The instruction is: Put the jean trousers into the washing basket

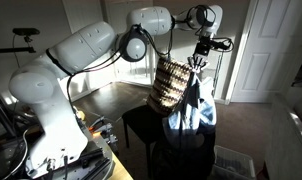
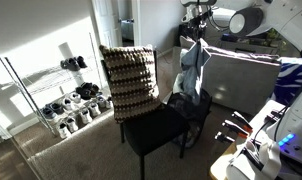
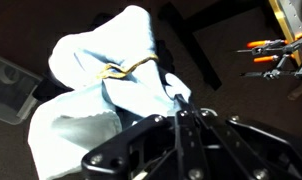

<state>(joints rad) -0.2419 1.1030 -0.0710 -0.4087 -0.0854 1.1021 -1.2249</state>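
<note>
While the jeans [image 1: 191, 100] hang in a long limp bunch from the jaws, the picking-up looks done and the putting-in does not. In the wrist view the jaws are pinched narrow on a fold of pale denim [image 3: 101, 90], with cloth spilling away below them, so the hold seems good. In both exterior views the arm [image 1: 151, 20] holds the cloth high, and the jeans [image 2: 191, 65] fall straight down beside a brown-and-cream woven thing [image 2: 128, 80] that leans on the back of a black chair [image 2: 156, 130]. The basket [image 2: 198, 105] is the dark soft shape just next to the chair, and it stands under the hanging legs. In an exterior view the lower end of the denim meets the dark mass of the basket [image 1: 191, 150]. It is too dark there to say whether the hems are already inside the rim or only over it.

I judge the task at more than half: the jeans are off any surface, gathered, and roughly above the right place. What is left is to lower them until most of the cloth is past the rim, then let go and draw clear. The risk is a leg draping over the edge or catching on the chair, since the garment is long and the woven thing is close by
</note>
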